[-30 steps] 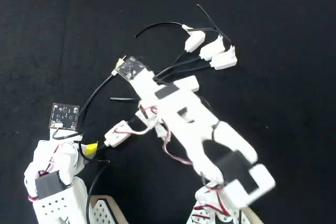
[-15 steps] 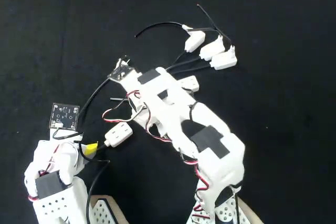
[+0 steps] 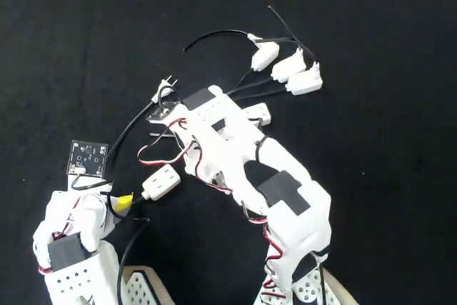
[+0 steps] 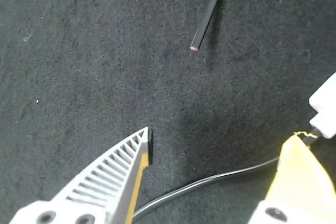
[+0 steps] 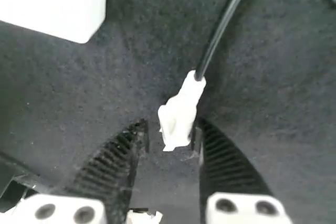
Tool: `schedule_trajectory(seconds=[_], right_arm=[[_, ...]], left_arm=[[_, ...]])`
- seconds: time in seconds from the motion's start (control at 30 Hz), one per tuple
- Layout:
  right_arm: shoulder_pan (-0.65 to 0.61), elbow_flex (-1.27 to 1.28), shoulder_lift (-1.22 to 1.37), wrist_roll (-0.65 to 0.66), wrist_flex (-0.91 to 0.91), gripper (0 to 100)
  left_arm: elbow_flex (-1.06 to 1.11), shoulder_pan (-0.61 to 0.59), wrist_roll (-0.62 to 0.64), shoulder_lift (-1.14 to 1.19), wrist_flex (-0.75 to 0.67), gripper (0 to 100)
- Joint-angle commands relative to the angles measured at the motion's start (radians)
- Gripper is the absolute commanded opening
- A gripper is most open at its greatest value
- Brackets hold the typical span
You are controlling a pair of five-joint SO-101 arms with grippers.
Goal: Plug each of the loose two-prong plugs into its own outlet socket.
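Note:
A loose white two-prong plug (image 3: 163, 90) on a black cable lies left of the table's centre, prongs pointing away from the arms. My right gripper (image 3: 158, 111) stands well away from it, open, over another plug. In the right wrist view that other plug has its front end between the fingertips (image 5: 131, 148), close to one and a little apart from the other. A white outlet socket (image 3: 162, 181) lies near my left gripper (image 3: 118, 201). The left gripper (image 4: 220, 135) is open over a black cable (image 4: 205, 182), with the socket's edge (image 4: 326, 107) beside its yellow finger.
Three white plug blocks (image 3: 289, 66) with black cables lie at the back right. Another white socket (image 3: 258, 113) shows partly from under the right arm. A small dark square board (image 3: 88, 158) sits on the left arm. A cut cable end (image 4: 195, 48) lies ahead of the left gripper.
The right arm has shifted a little. The left arm has stayed still.

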Motion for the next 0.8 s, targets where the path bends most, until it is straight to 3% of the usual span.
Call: schedule_trajectory(seconds=[0.0, 0.2, 0.77], right_arm=[[-0.006, -0.028, -0.047, 0.006, -0.02, 13.9], [-0.006, -0.058, 0.035, -0.055, -0.071, 11.0], [-0.005, -0.077, 0.058, -0.055, -0.017, 1.1]], left_arm=[[0.002, 0.015, -0.005, -0.005, -0.015, 37], [0.002, 0.015, -0.005, -0.005, -0.015, 37], [0.002, 0.016, -0.005, -0.005, -0.017, 37]])
